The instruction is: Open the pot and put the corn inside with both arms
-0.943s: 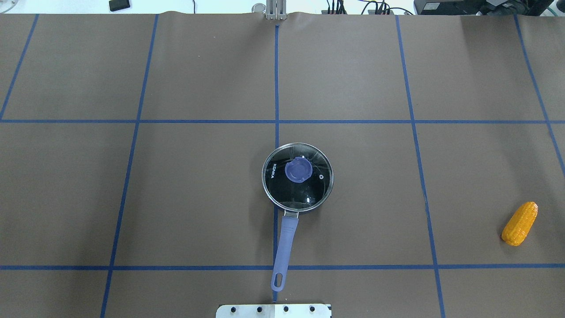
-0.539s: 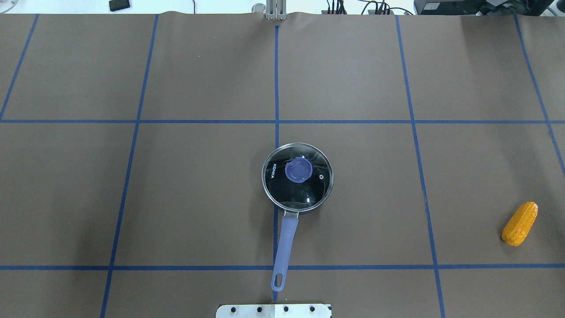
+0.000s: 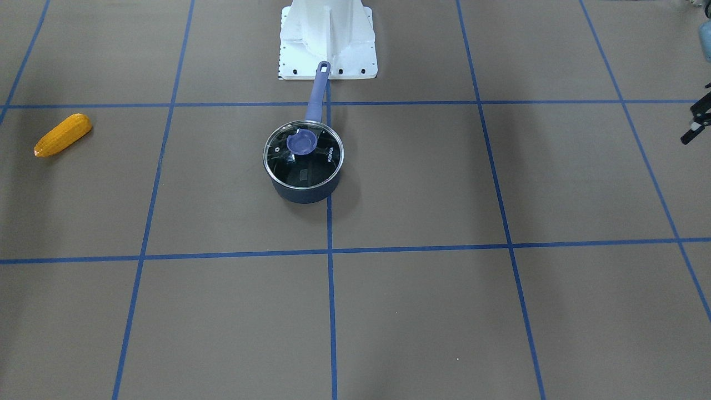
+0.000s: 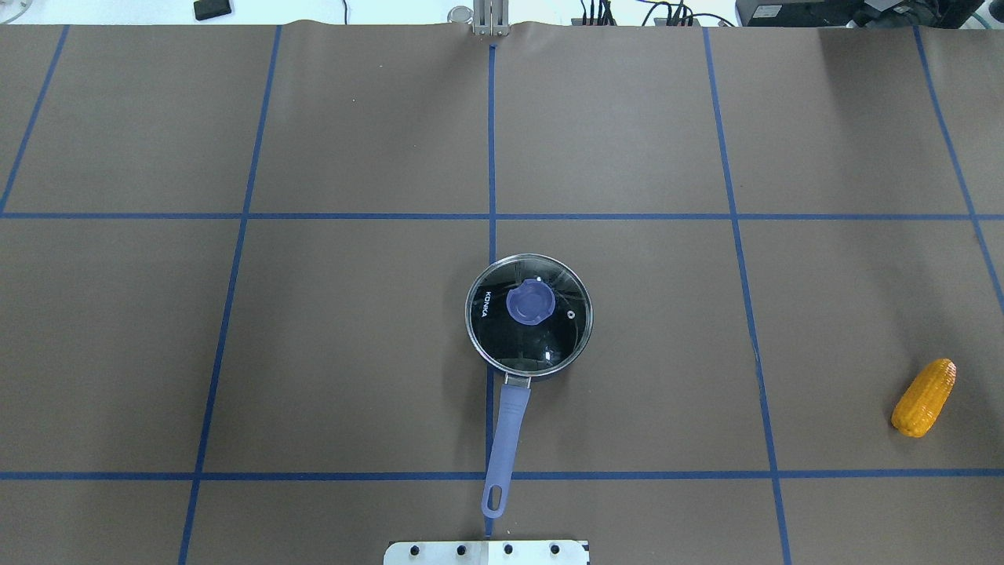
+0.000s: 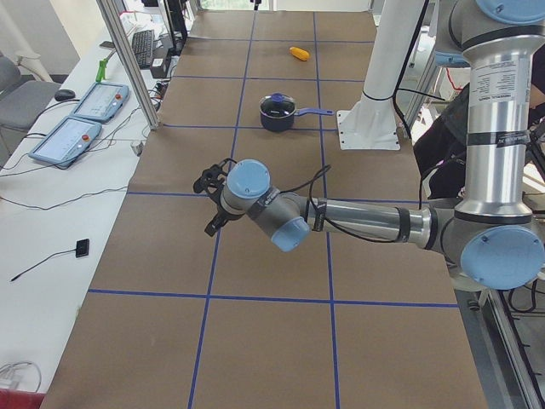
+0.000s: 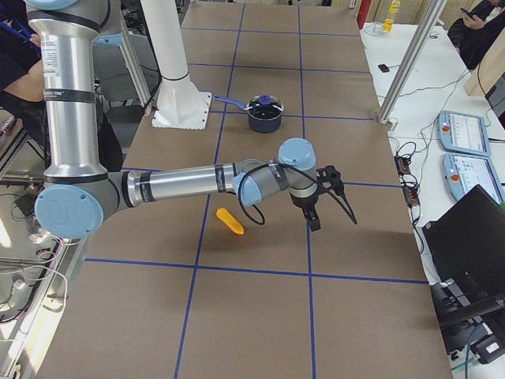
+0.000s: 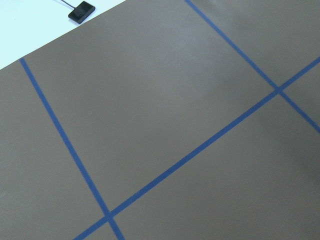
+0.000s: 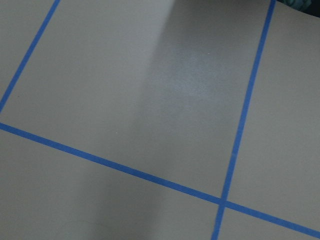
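Note:
The dark blue pot [image 4: 529,314] stands mid-table with its glass lid and purple-blue knob [image 4: 530,304] on it, its long handle [image 4: 506,439] pointing at the robot base. It also shows in the front view [image 3: 304,161]. The corn [image 4: 924,397] lies alone far to the robot's right, also seen in the front view [image 3: 63,135]. The left gripper [image 5: 207,204] hovers over bare table far left of the pot; a sliver shows in the front view [image 3: 697,125]. The right gripper [image 6: 308,212] hovers beyond the corn [image 6: 230,222]. Both grippers are open. Both wrist views show mostly mat.
The white robot base plate [image 4: 486,552] sits just behind the handle's end. A metal post [image 4: 490,20] stands at the far table edge. Side tables with teach pendants [image 5: 85,111] [image 6: 465,134] stand beyond the table's far edge. Blue tape lines grid the brown mat.

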